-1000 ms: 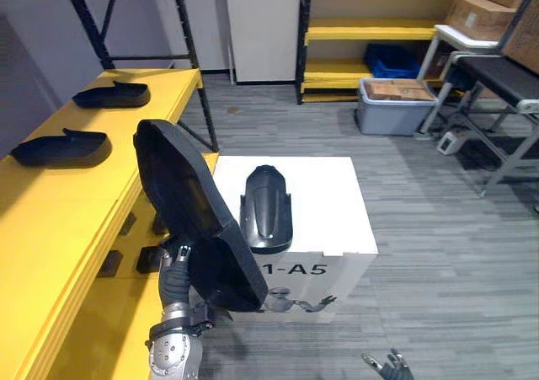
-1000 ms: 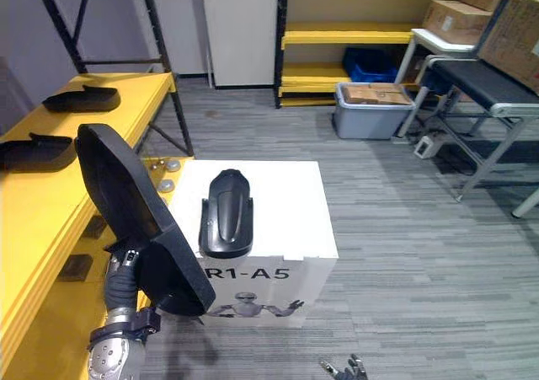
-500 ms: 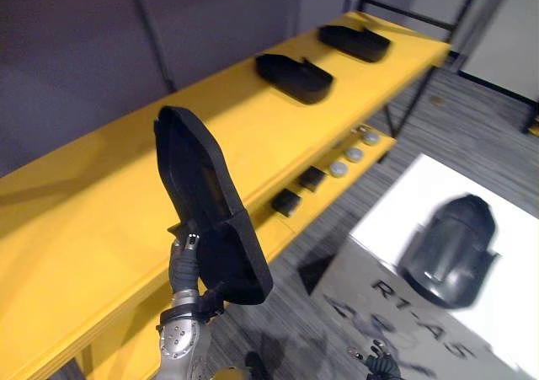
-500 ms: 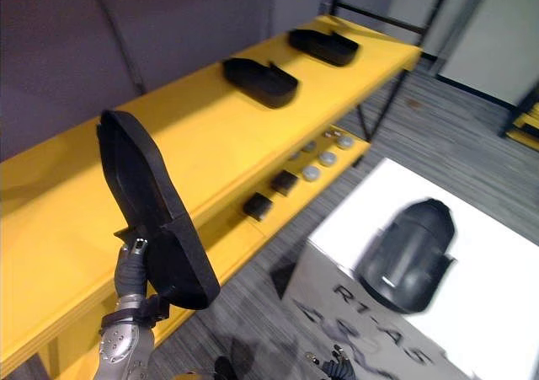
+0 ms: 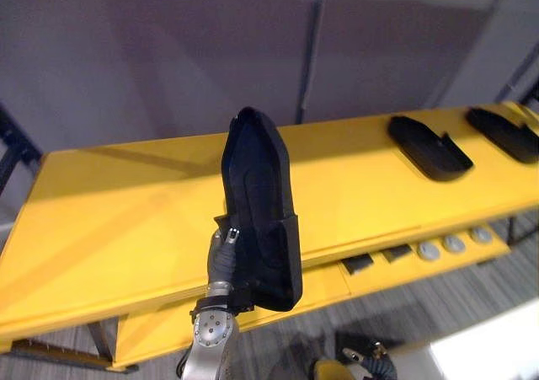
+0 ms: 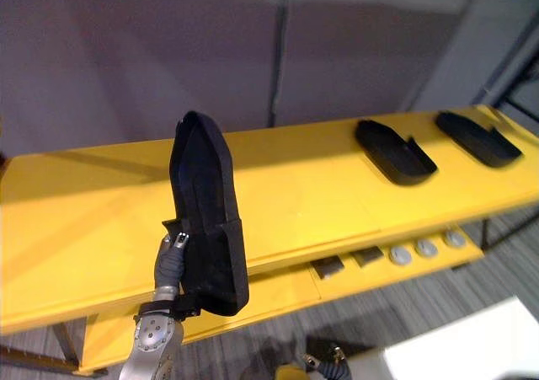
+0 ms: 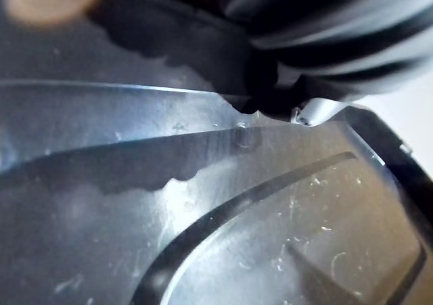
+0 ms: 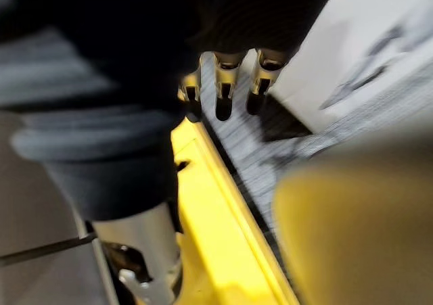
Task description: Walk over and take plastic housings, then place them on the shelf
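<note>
My left hand (image 5: 221,252) is curled on the lower end of a long black plastic housing (image 5: 259,203) and holds it upright, a little above the front part of the yellow shelf top (image 5: 126,220). The left wrist view has the housing's glossy inner face (image 7: 216,237) pressed close to the hand. Two more black housings (image 5: 427,147) (image 5: 504,133) lie flat on the shelf's right end. My right hand (image 8: 223,88) hangs low with its fingers relaxed and holds nothing.
Below the shelf top, a lower yellow ledge carries small black blocks (image 5: 358,264) and round silver discs (image 5: 455,245). A white box corner (image 5: 497,350) shows at the lower right. A grey wall (image 5: 168,51) stands behind the shelf. The shelf's left and middle are bare.
The camera has swung left to face the shelf, so most of the white box and the housing on it have slid out of view. The left hand still holds its housing upright.
</note>
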You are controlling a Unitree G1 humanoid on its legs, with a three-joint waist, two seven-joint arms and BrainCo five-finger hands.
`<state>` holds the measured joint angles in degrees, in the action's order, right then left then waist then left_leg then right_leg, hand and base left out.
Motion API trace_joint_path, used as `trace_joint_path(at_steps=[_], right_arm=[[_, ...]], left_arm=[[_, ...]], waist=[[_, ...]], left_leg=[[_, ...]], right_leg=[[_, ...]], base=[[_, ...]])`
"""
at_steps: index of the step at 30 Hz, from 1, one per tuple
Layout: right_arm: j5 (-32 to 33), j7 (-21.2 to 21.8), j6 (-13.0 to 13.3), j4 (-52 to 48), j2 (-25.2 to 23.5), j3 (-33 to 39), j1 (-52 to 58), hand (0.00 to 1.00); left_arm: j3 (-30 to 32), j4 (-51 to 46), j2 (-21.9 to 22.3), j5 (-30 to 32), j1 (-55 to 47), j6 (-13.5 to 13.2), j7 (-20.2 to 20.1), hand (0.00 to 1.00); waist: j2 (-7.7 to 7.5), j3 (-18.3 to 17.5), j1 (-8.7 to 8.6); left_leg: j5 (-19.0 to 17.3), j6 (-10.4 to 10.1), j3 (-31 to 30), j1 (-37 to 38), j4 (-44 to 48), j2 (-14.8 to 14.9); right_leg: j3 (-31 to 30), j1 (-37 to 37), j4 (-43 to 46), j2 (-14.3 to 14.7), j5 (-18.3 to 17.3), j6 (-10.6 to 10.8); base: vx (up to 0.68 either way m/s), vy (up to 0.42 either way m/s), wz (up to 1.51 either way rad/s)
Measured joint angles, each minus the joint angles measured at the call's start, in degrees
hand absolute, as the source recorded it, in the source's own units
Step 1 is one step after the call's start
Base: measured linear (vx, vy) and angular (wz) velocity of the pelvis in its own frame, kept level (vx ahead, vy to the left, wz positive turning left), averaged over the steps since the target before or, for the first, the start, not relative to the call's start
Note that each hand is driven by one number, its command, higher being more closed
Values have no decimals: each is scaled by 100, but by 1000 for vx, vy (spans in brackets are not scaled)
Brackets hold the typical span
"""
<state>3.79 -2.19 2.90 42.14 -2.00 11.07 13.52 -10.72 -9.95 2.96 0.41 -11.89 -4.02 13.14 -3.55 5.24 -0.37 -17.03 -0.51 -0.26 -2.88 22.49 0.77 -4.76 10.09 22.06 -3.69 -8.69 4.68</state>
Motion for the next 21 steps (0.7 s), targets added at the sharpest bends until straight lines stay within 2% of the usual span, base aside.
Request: trace_joint_path(at_steps=[1,4,10,15,21], right_arm=[[-13,-2,-5,6,-14,2,8,0],[-136,-2,-18,7,-10,4,76,0],[-138,-1,-31,-17,-25,0,205,0],[-210,-2,-34,2,-33,-103,220,0],[-257,-2,-41,18,-29,-111,197,0]], left_arm=[[-20,4,2,106,50,2,-1,100],[-37,209,5,223,103,17,19,100],[-240,527,-18,430,501,134,246,100],[-218,1343,-22,570,1717,328,612,100],[-116,2374,119,650,2837,631,914,100]], waist=[[43,-17,-16],[21,-50,33],[-74,-137,128],[-155,-191,110],[-157,-193,82]], left_leg=[[87,-108,177,70,-167,269],[167,-226,272,382,-510,418],[356,-298,366,531,-885,413],[549,-355,341,620,-1155,342],[752,-366,309,676,-1402,340]], right_leg=[[113,-128,-230,126,74,-101],[114,-447,-597,266,180,-179],[155,-681,-1166,239,394,-153],[290,-817,-1376,140,444,-145],[373,-800,-1379,133,476,-194]], base=[[128,-172,12],[117,-95,-6],[84,15,1],[9,22,13],[-50,-20,9]])
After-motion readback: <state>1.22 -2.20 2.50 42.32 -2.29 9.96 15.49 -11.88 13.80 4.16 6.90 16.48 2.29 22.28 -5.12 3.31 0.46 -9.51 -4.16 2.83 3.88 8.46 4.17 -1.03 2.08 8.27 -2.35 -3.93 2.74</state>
